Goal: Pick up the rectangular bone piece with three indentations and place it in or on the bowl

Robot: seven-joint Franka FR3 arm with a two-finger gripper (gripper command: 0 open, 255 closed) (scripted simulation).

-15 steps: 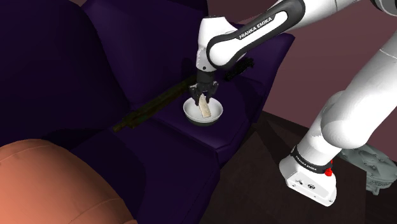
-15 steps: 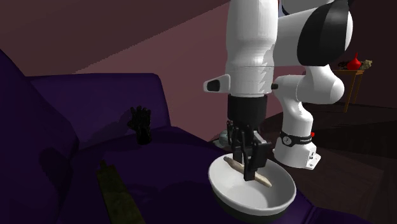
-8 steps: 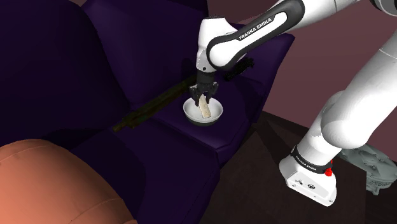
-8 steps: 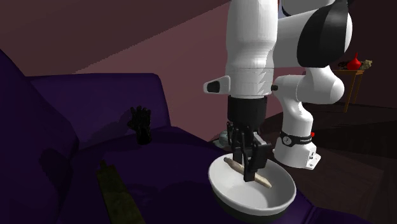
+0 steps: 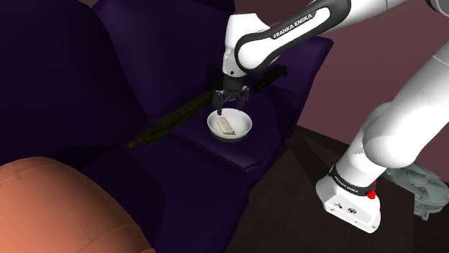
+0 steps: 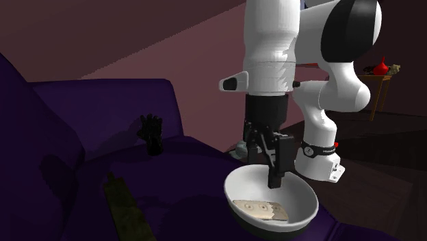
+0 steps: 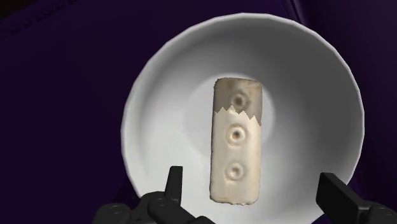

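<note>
— What lies around the round white bowl (image 7: 147, 89)?

— It sits on the seat of a dark purple sofa (image 5: 194, 154). A long, dark green strip (image 5: 175, 118) lies across the cushion beside it, running away towards the shoulder view's left. In the second exterior view a small black, hand-like object (image 6: 151, 133) stands near the backrest, well apart from the bowl. An orange rounded cushion (image 5: 61, 208) fills the shoulder view's lower left corner.

— And the pale rectangular bone piece with three round indentations (image 7: 236, 149)?

— It lies flat on the bowl's bottom. One end carries a greyer band with a jagged edge.

— Does anything stand in the way?

— Only the all-black pincer (image 7: 252, 181) itself. It hangs directly above the bowl, with the fingers spread apart on either side of the piece, touching nothing and gripping nothing.

— Any writing?

— "FRANKA EMIKA" (image 5: 292, 24) in white letters along the arm's dark joint. The white stand (image 5: 350, 206) carries small dark markings, too small to read, and a red knob.
</note>
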